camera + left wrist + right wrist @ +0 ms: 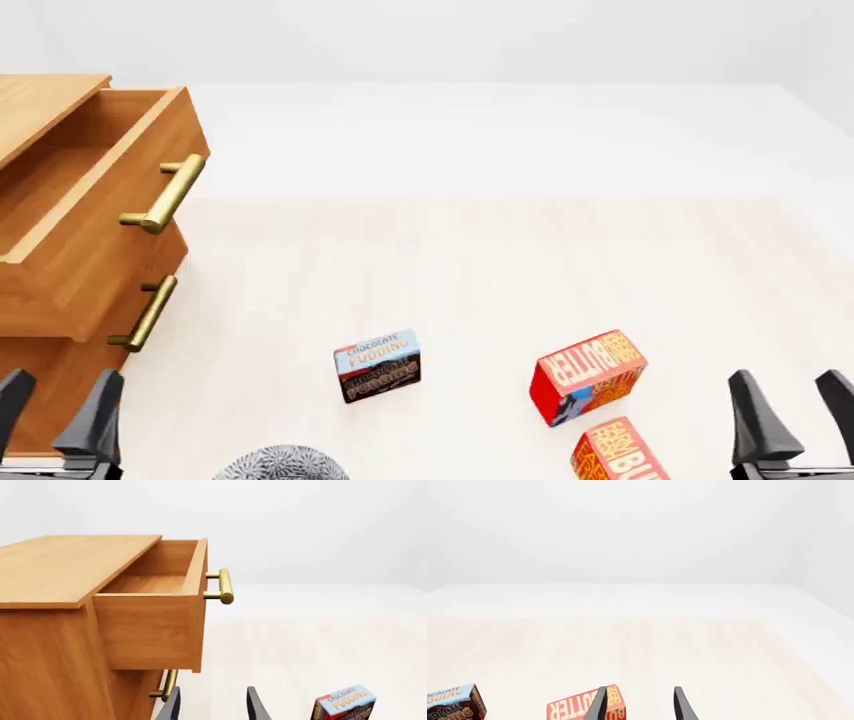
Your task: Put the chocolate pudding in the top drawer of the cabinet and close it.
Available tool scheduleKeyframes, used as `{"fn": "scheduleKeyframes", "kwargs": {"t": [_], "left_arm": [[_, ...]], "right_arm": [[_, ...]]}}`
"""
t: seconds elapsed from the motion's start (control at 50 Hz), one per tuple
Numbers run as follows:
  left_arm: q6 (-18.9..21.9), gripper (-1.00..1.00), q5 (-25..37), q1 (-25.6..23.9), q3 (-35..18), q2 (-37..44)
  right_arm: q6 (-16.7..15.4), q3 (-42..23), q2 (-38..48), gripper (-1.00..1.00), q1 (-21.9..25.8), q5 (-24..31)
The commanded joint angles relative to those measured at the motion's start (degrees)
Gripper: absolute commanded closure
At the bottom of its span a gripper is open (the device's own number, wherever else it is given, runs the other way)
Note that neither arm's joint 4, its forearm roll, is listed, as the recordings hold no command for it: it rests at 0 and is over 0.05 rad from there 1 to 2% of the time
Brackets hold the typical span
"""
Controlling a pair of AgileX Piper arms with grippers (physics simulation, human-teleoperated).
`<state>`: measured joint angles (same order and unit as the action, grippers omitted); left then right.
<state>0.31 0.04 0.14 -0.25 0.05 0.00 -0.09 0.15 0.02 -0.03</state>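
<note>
The fingers of the left gripper (60, 410) stand spread apart and empty at the near left edge of the front view, close to the cabinet's (34, 110) front corner. The fingers of the right gripper (787, 410) are likewise parted and hold nothing, at the near right edge.

The chocolate pudding (378, 366) sits on the pale wooden bench (441, 270), roughly midway between the two arms, nearer the left one and well apart from the cabinet. It looks like a small, flat cardboard box with a light blue top band over a dark brown lower part. It is probably light and stiff, with smooth printed faces that could slip, so a hold across its two broad flat faces, near the middle, seems safest.

The top drawer (94, 190) is already pulled open and appears empty inside; its brass bar handle (167, 195) faces the bench.

Counts: one pudding box. Two red-orange butter boxes, one (587, 375) to the right of the pudding and another (625, 455) cut off by the near edge. One cabinet with two drawers, the lower drawer (60, 345) shut. Two brass handles. A grey rounded object (280, 465), unclear, shows at the near edge.
</note>
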Motion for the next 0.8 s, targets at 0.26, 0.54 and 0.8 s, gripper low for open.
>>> {"fn": "scheduleKeyframes", "kwargs": {"t": [0.26,0.54,0.8], "left_arm": [[1.4,-1.00,1.6,-2.3,-2.6,0.0],[-2.0,-1.00,7.7,-1.7,-10.1,0.0],[-0.9,-1.00,10.8,-2.0,-18.4,0.0]], "right_arm": [[-0.1,-0.2,0.2,-1.00,0.1,0.0],[-0.1,-0.2,0.2,-1.00,0.1,0.0],[-0.1,-0.3,0.1,-1.00,0.1,0.1]]}}
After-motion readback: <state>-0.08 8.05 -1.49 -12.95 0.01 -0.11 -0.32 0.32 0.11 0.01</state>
